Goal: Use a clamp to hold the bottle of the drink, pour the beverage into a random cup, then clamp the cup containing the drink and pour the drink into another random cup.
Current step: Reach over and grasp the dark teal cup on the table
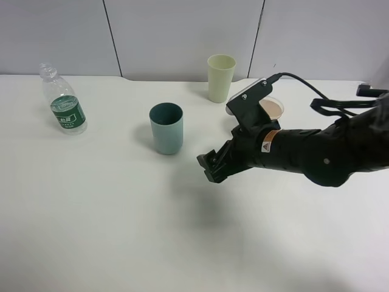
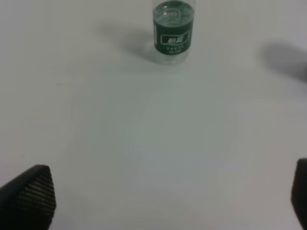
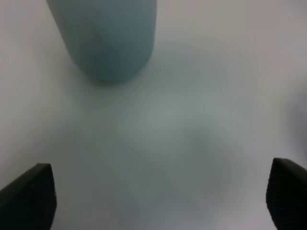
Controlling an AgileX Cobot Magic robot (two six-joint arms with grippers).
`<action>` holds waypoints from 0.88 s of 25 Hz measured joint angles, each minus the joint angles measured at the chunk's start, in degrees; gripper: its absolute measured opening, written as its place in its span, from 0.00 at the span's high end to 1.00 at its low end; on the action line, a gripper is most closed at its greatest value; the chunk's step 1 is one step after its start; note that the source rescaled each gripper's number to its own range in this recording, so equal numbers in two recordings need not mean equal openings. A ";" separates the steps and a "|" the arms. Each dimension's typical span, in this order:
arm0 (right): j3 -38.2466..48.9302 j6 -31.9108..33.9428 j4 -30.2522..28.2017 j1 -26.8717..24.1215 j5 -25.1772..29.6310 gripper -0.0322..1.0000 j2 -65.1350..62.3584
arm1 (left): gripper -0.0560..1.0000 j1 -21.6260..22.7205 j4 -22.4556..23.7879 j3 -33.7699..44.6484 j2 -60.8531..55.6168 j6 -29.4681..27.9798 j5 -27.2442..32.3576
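A clear bottle (image 1: 64,100) with a green label stands upright at the far left of the table; it also shows in the left wrist view (image 2: 173,31). A teal cup (image 1: 166,128) stands mid-table, a pale green cup (image 1: 220,78) behind it, and a pinkish cup (image 1: 273,108) is partly hidden behind my right arm. My right gripper (image 1: 211,167) hovers open and empty just right of and in front of the teal cup (image 3: 108,38). My left gripper (image 2: 163,199) is open and empty, well short of the bottle, and out of the exterior view.
The white table (image 1: 121,231) runs to a grey panel wall (image 1: 182,30) at the back. Black cables (image 1: 331,103) trail from the right arm at the right edge.
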 joint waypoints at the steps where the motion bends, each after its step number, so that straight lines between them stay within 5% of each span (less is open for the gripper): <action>1: 0.00 0.81 -0.82 0.00 -2.22 0.28 1.07 | 0.00 0.00 0.00 0.00 0.00 0.00 0.00; 12: -0.10 2.47 -3.40 0.00 -24.68 0.28 12.80 | 0.00 0.00 0.00 0.00 0.00 0.00 0.00; 22: -0.11 2.47 -6.17 0.00 -38.21 0.28 19.11 | 0.00 0.00 0.00 0.00 0.00 0.00 0.00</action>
